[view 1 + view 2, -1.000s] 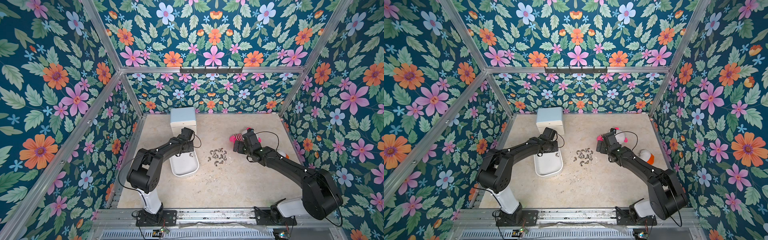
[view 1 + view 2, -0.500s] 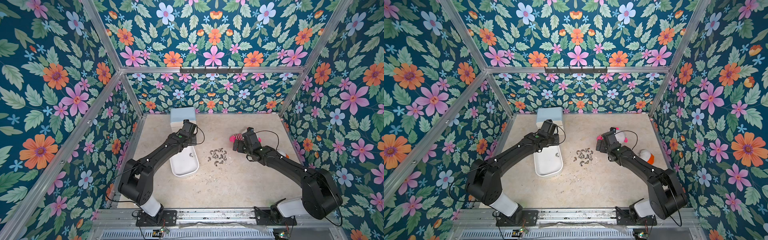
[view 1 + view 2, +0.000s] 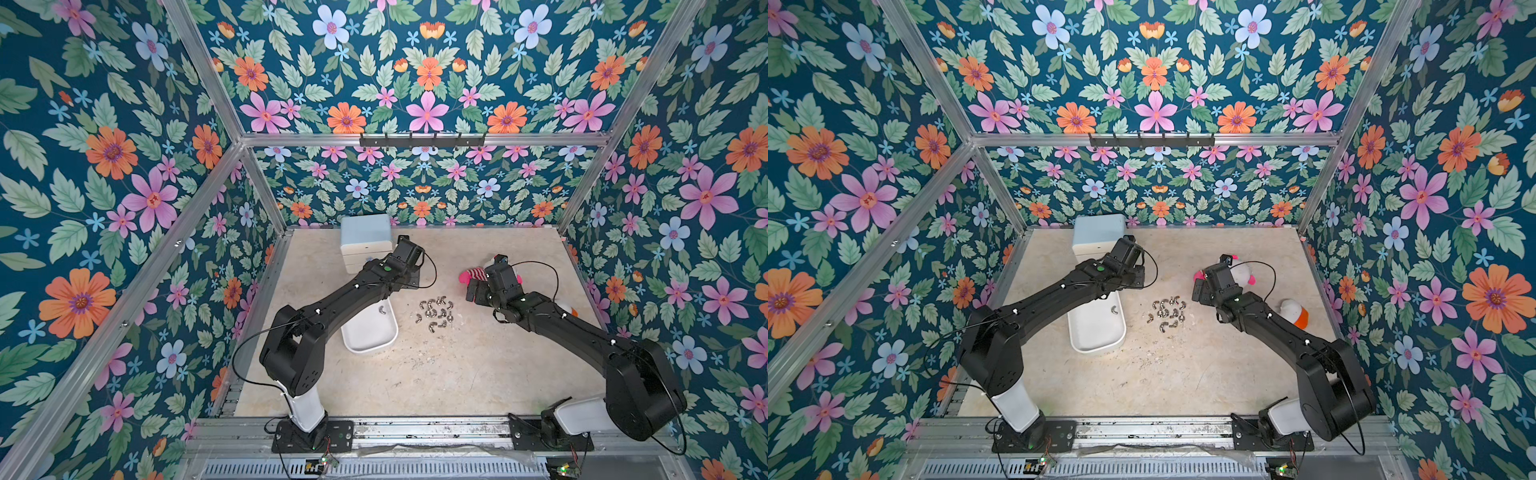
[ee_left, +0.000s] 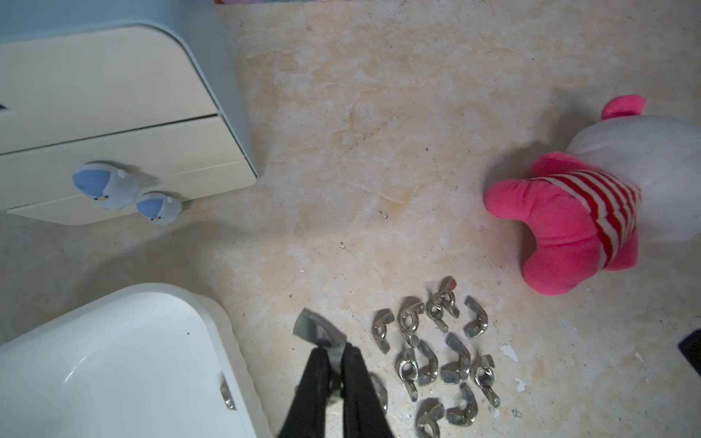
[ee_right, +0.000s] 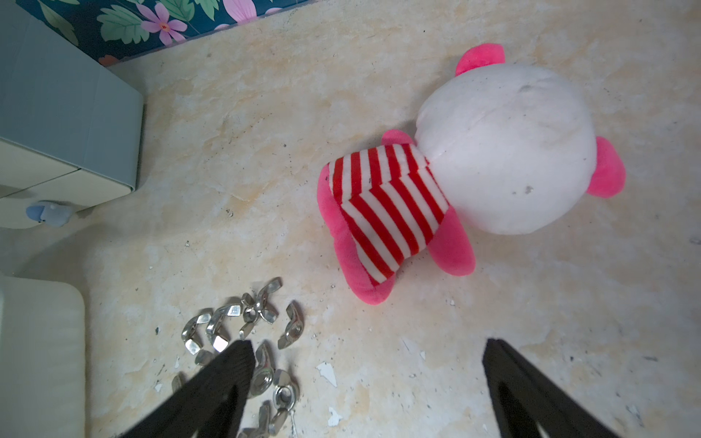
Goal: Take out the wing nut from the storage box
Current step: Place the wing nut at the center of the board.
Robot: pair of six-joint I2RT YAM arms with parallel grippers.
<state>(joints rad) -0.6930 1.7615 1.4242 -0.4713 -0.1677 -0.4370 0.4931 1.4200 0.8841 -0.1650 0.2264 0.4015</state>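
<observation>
Carrying wing nut [image 4: 318,330] out: left claw [image 4: 335,350] pinched tight on it, past storage box [image 4: 132,341], over tabletop [image 4: 379,132] beside nut pile [image 4: 436,352]. Next: lower, release; right claw [image 5: 366,343] spread, empty.

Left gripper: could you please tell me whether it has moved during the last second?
Yes. The left gripper, shut on a wing nut, has swung from above the storage box towards the nut pile beside it.
</observation>
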